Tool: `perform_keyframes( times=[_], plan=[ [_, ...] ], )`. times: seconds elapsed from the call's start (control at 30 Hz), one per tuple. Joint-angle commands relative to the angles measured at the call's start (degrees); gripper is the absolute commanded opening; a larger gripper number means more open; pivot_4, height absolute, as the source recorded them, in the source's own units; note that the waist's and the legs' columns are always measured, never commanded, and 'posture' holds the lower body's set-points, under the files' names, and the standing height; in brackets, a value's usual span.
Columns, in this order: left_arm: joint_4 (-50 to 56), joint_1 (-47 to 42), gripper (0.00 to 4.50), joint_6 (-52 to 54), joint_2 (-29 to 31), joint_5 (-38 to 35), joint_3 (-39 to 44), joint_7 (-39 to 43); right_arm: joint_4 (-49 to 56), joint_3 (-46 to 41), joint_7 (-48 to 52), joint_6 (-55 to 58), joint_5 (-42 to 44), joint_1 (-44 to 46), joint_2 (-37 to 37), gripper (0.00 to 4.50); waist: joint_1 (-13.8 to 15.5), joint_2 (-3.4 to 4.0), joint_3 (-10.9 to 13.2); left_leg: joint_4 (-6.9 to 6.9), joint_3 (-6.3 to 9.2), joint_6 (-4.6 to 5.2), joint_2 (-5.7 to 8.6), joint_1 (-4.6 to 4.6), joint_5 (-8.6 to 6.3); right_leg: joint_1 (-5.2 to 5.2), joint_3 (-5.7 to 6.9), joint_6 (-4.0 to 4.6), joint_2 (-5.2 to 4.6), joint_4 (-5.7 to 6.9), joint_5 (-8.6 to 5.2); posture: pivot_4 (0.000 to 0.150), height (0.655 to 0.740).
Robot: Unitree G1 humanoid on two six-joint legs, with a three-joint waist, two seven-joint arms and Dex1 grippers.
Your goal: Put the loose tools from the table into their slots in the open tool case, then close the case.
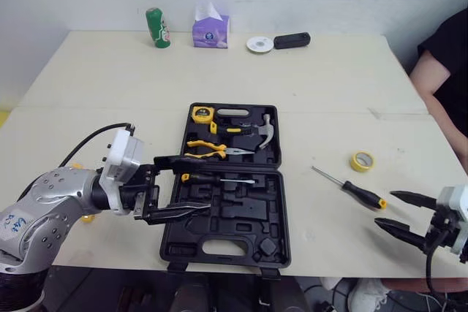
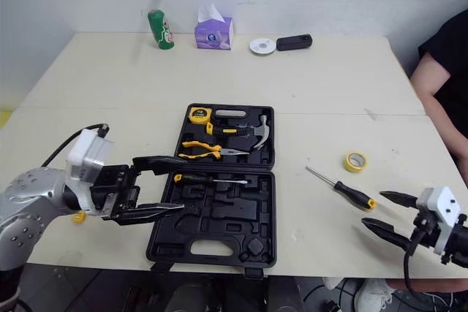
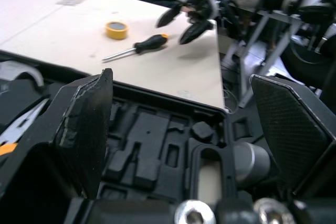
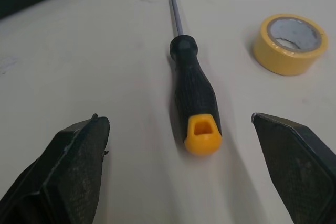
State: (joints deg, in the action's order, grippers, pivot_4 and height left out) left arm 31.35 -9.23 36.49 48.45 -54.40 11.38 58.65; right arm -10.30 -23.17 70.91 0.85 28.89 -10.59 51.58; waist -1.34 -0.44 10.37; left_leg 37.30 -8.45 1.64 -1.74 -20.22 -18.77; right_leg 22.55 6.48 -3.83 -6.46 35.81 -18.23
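Your left end effector (image 2: pixel 185 183) hangs with its fingers spread and empty over the left side of the open case (image 1: pixel 241 218), above its near half. Your right end effector (image 1: pixel 384 208) is likewise spread and empty at the near right edge of the table (image 1: pixel 329 85), pointed at the handle of the screwdriver (image 1: pixel 349 188) but apart from it. That screwdriver lies loose on the table, right of the case, with a tape roll (image 1: pixel 361 161) near its far side. In the case: tape measure (image 1: pixel 202 114), hammer (image 1: pixel 252 131), pliers (image 1: pixel 208 149), and a second screwdriver (image 1: pixel 218 178) near the hinge line.
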Motion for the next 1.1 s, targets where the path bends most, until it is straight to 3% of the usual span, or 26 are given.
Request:
perform_keyframes(
  times=[0.03, 0.53, 0.67, 0.73, 0.8, 0.9, 1.03, 1.1],
  plan=[
    [3.38, -0.72, 4.41, 0.50, 1.16, -0.96, -1.60, 2.12, -0.45, 2.56, 1.16, 1.85, -1.96, 2.47, 1.48, 4.50, 0.02, 0.00, 0.00, 0.00, 0.00, 0.00, 0.00, -0.01, 0.00, 0.01, 0.01, 0.00, 0.00, 0.00, 0.00, 0.150, 0.7400],
    [2.62, -0.49, 4.41, -1.19, 2.28, 4.75, -3.60, 4.01, -1.50, 9.31, 0.07, 8.25, -6.95, 10.08, 1.45, 4.50, 0.06, 0.00, 0.01, 0.07, 0.02, 0.03, -0.01, -0.04, 0.02, 0.00, 0.02, 0.00, 0.00, 0.00, 0.00, 0.150, 0.7400],
    [3.09, 0.55, 4.50, -0.67, 3.01, 4.47, -3.46, 5.02, -3.10, 9.78, -0.56, 6.00, -8.09, 11.58, 0.39, 3.24, 0.03, 0.00, 0.01, 0.08, 0.02, 0.03, -0.01, -0.04, 0.02, -0.01, 0.02, 0.00, 0.00, 0.02, 0.00, 0.150, 0.7400],
    [2.98, 1.40, 4.50, -1.61, 2.57, 5.39, -3.68, 5.17, -3.61, 10.30, -0.92, 4.99, -8.71, 11.63, -0.40, 2.07, 0.06, 0.00, 0.01, 0.07, 0.03, 0.03, -0.01, -0.04, 0.02, 0.00, 0.03, 0.00, 0.00, 0.01, 0.00, 0.150, 0.7400],
    [3.76, 2.22, 4.50, -2.62, 1.57, 5.83, -3.25, 4.35, -3.35, 10.61, -1.39, 4.38, -9.07, 11.29, -0.96, 1.19, 0.08, 0.00, 0.01, 0.06, 0.03, 0.03, -0.01, -0.04, 0.02, 0.00, 0.03, 0.00, 0.01, 0.01, 0.00, 0.150, 0.7400],
    [4.88, 1.88, 4.50, -2.93, -0.10, 2.86, -0.55, 2.26, -0.82, 10.49, -1.86, 5.88, -8.50, 11.22, -0.83, 1.06, -0.04, 0.00, 0.01, 0.09, 0.03, 0.03, -0.01, -0.04, 0.02, -0.02, 0.02, 0.00, 0.00, 0.01, 0.00, 0.150, 0.7400],
    [1.67, 2.44, 4.50, -8.04, 0.25, 8.95, -0.89, 4.41, -0.53, 11.04, -1.34, 5.05, -8.46, 13.95, -1.07, 1.06, -0.24, 0.01, 0.00, 0.10, 0.03, 0.02, -0.02, -0.03, 0.03, -0.01, 0.02, 0.00, 0.01, 0.04, 0.00, 0.150, 0.7400],
    [1.14, 2.57, 4.50, -5.71, 0.04, 5.43, 1.06, 2.87, 1.09, 12.13, -0.86, 4.59, -7.88, 14.96, -2.05, 1.06, -0.20, 0.00, 0.01, 0.08, 0.00, 0.01, -0.02, -0.02, 0.04, 0.00, 0.02, 0.00, 0.02, 0.05, 0.00, 0.150, 0.7400]
  ],
)
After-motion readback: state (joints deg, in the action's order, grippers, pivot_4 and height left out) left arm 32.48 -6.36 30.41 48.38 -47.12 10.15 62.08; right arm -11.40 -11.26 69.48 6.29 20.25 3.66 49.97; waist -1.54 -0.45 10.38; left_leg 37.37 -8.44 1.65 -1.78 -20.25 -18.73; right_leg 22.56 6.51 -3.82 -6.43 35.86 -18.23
